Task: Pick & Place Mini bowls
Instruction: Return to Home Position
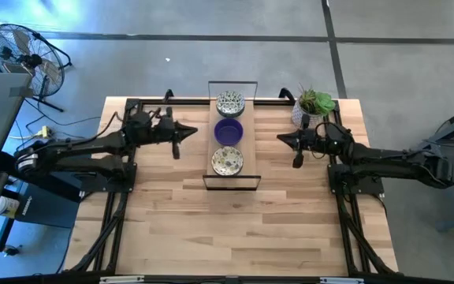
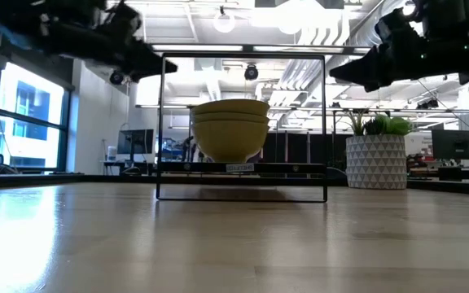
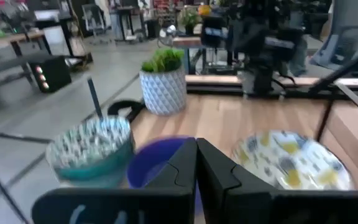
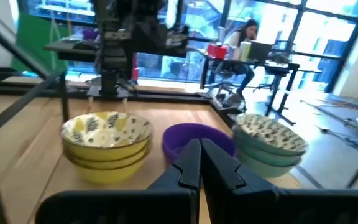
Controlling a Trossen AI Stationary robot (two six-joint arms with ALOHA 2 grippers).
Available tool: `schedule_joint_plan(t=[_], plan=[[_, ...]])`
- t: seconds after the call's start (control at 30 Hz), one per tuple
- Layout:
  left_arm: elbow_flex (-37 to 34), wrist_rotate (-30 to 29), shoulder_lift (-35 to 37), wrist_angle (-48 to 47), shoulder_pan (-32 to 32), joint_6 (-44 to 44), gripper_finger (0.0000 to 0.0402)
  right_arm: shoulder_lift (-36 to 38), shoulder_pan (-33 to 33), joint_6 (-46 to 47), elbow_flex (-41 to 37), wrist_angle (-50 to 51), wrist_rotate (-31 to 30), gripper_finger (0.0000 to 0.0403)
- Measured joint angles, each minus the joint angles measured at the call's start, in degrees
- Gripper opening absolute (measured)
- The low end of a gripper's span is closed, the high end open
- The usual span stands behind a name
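Observation:
Three lots of mini bowls stand in a row on the low shelf of a black wire rack (image 1: 232, 183). A dark-speckled stack (image 1: 229, 102) is at the far end, a purple bowl (image 1: 228, 131) in the middle, and a yellow-patterned stack (image 1: 227, 161) at the near end. My left gripper (image 1: 176, 150) hangs shut, raised, left of the rack. My right gripper (image 1: 296, 160) hangs shut, raised, right of it. The left wrist view shows the speckled (image 3: 92, 149), purple (image 3: 157, 163) and yellow-patterned bowls (image 3: 294, 162) beyond my shut left gripper (image 3: 196, 152). The right wrist view shows the yellow stack (image 4: 107, 142), the purple bowl (image 4: 194, 134) and the speckled stack (image 4: 269, 142) beyond my shut right gripper (image 4: 201, 152).
A white pot with a green plant (image 1: 312, 106) stands at the table's far right corner, just beyond my right arm. The rack's upright frame (image 2: 243, 55) rises over the bowls. Bare wood (image 1: 227, 229) lies toward the near edge. A fan (image 1: 22, 55) stands on the floor, and a person (image 4: 246, 38) sits in the room.

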State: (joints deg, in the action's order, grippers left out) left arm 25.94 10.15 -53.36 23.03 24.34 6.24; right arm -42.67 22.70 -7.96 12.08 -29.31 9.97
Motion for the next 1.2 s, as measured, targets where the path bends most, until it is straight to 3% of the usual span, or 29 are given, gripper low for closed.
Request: schedule_joint_plan(t=[0.4,0.63,0.73,0.9,1.1,1.2], plan=[[-10.41,-0.11,12.83,1.07,0.0,-0.62,0.0001,2.01,2.15,0.12,-1.81,3.02,0.96,0.0],[-16.58,-0.1,21.2,0.86,0.0,-0.5,0.0001,8.65,5.85,2.19,-7.08,1.8,1.31,0.0],[-18.3,-0.16,26.12,-0.31,0.0,-1.25,0.0001,12.84,7.11,3.32,-7.45,6.29,1.26,0.0],[-19.92,-2.16,33.57,-5.89,0.02,-4.16,0.0,19.95,6.57,4.87,-7.45,14.3,-3.74,0.0],[-21.57,-5.44,41.97,-13.55,0.02,-8.33,0.0,25.68,1.14,4.6,-7.45,16.69,-13.71,0.0],[-23.01,-5.59,46.01,-14.54,0.02,-9.57,0.0,27.34,-1.56,4.16,-7.45,18.09,-15.87,0.0]])
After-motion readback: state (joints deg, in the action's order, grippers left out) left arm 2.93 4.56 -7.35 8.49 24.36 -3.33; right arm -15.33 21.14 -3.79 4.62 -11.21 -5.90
